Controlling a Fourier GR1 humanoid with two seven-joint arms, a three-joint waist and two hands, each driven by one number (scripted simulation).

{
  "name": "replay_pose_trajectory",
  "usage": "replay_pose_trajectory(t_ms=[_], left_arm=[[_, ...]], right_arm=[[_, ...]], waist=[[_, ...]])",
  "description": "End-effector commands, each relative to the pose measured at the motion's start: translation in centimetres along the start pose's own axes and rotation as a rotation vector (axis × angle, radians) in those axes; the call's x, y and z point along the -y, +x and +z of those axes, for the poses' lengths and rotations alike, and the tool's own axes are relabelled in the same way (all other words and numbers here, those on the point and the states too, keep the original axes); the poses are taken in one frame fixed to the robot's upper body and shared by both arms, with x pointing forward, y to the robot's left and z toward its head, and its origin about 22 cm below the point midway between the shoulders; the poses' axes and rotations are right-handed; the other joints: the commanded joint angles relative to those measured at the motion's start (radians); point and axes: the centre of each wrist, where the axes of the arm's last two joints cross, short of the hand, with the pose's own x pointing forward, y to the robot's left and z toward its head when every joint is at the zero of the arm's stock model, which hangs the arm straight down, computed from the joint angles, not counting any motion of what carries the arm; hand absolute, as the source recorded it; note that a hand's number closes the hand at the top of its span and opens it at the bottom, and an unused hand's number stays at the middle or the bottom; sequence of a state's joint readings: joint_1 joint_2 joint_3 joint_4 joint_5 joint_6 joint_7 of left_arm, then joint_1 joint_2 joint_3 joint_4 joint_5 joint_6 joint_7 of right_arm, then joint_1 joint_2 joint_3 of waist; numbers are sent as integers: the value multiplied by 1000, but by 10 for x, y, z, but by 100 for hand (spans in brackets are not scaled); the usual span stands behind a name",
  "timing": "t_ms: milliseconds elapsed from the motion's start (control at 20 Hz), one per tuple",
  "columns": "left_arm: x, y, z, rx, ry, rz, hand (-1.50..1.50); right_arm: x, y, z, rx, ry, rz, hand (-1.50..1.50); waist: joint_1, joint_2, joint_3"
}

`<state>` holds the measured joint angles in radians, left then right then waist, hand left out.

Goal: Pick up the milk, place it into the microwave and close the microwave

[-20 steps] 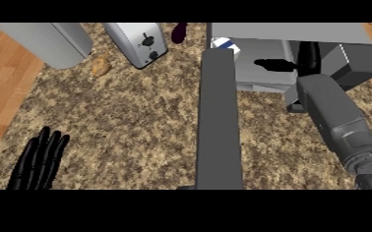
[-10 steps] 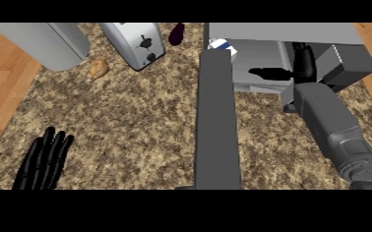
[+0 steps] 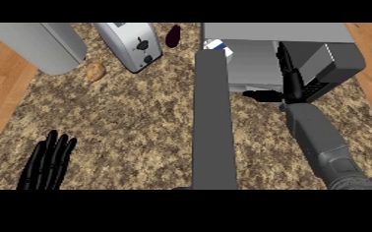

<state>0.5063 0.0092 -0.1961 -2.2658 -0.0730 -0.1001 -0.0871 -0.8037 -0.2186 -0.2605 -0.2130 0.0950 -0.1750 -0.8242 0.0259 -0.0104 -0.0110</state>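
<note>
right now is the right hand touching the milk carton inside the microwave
Apart. The head view shows the milk carton at the microwave's back left corner, while the right hand reaches in on the right side, with bare microwave floor between them.

No readable text, brand, number or sign anywhere in head view. Milk carton (image 3: 217,46) inside microwave (image 3: 291,34), near its left wall: blue and white patches only, no legible print. Toaster (image 3: 133,45) near counter's far edge: dark lever and knob on its front end, no lettering. Microwave panel at right: dark, nothing readable.
</note>
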Motion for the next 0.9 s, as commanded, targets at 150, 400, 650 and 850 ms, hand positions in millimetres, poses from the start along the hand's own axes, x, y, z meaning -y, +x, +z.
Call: replay_pose_trajectory(t_ms=[150, 400, 650, 850], left_arm=[[13, 7, 1, -8, 5, 1, -150], [-5, 11, 10, -37, -74, 29, -150], [5, -12, -6, -43, -200, 85, -150], [29, -15, -19, -77, -316, 60, 150]], right_arm=[[-6, -31, 48, -110, 16, -87, -150], [-10, -53, 93, -109, -13, -185, -150], [-14, -67, 135, -112, 25, -260, -150], [11, -80, 170, -121, 63, -344, -150]], waist=[[-22, 8, 11], [-17, 9, 11], [-34, 7, 10], [-40, 7, 11]])
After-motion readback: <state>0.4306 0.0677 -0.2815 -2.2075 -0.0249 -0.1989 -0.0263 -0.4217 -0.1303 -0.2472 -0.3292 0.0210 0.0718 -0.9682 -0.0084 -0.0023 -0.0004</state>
